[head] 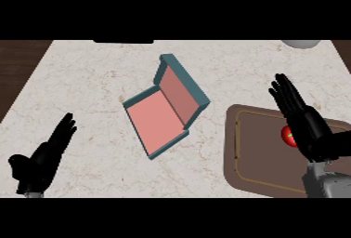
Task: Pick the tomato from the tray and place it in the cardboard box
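A red tomato (289, 135) lies on the brown tray (257, 153) at the right, partly hidden behind my right hand (306, 124). That hand hovers over the tray with its fingers straight and pointing away from me, open and holding nothing. The box (165, 108) sits in the middle of the counter: teal walls, a pink floor, its lid folded back. My left hand (42, 160) rests open at the lower left, fingers up, well away from the box and the tray.
The marble counter (89, 83) ends at a dark wooden strip on the left. A pale round object (302, 43) pokes in at the top right corner, and a dark flat shape (123, 42) lies along the far edge.
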Robot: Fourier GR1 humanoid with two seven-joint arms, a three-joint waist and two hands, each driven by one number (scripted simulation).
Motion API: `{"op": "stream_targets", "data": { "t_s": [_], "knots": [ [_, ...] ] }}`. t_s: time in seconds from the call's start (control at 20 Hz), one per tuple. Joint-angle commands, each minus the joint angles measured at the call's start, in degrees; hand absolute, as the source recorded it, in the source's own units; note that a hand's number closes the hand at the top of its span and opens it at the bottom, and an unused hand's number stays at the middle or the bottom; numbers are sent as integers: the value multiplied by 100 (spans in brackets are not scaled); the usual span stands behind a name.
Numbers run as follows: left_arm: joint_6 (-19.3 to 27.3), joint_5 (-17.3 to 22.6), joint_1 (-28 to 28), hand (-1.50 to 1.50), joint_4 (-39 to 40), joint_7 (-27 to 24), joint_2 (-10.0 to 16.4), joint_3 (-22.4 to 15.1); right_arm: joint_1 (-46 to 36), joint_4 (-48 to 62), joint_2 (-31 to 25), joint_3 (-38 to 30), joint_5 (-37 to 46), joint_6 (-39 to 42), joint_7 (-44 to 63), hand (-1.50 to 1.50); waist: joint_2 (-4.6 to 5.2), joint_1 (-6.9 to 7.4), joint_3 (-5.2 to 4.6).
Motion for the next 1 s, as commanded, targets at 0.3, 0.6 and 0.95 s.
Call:
{"op": "stream_targets", "data": {
  "t_s": [0.3,0.6,0.95],
  "knots": [
    [621,-639,-278,0,-213,233,159,106,-651,855,-1785,-767,1509,-94,-550,-150,146,-409,-329],
    [1039,-1149,-466,0,-368,605,-221,-299,-1086,2632,-87,-1856,500,-1381,-2224,-150,67,-203,-155],
    [930,-1204,-334,0,-302,485,-248,-208,-836,2708,-1763,-1093,1816,-450,-1969,-150,35,-233,-182]
  ]
}}
